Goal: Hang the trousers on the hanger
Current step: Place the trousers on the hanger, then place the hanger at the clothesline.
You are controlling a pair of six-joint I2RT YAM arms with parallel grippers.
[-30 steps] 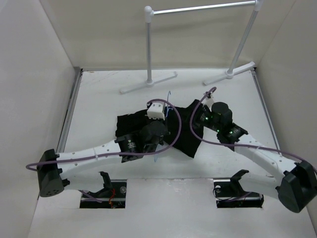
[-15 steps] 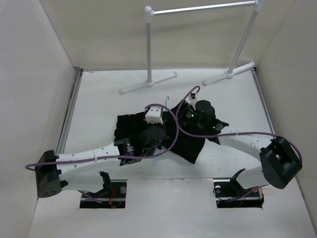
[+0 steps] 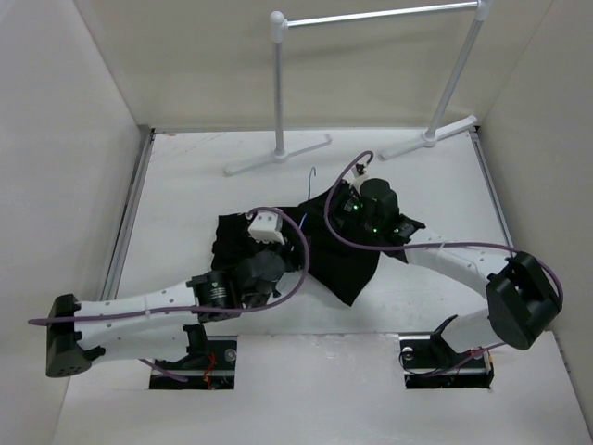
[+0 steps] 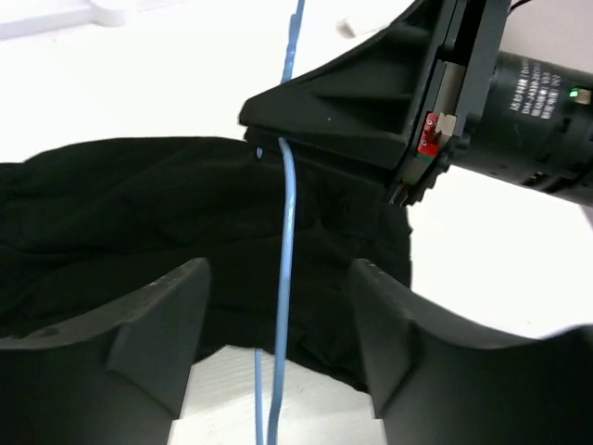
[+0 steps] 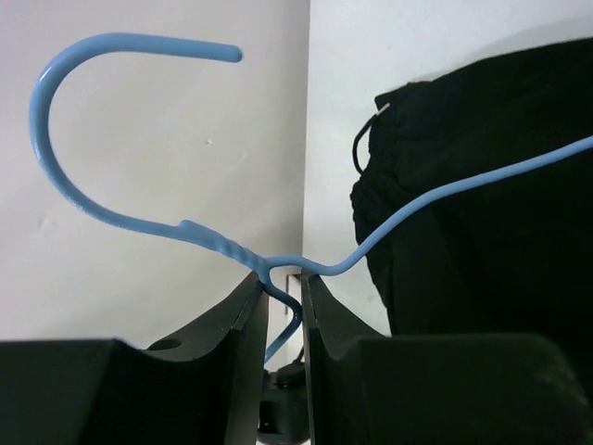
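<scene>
The black trousers (image 3: 347,260) lie crumpled on the white table between both arms, and their waist drawstring (image 5: 363,148) shows in the right wrist view. The thin blue hanger (image 5: 199,232) stands upright over the cloth, with its hook (image 3: 313,174) pointing to the back. My right gripper (image 5: 284,278) is shut on the hanger's twisted neck. My left gripper (image 4: 278,278) is open, and the hanger's wire (image 4: 286,213) runs untouched between its fingers (image 4: 167,315). Beyond the wire, the left wrist view shows the right gripper (image 4: 371,111). The hanger's lower bar is hidden.
A white rail stand (image 3: 278,93) with two flat feet (image 3: 278,156) stands at the back of the table. White walls close in the left, right and rear. Purple cables (image 3: 315,241) loop over both wrists above the trousers.
My left gripper has opened, let go of the hanger and drawn back to the left. My right gripper has moved in from the right and closed on the hanger's neck.
</scene>
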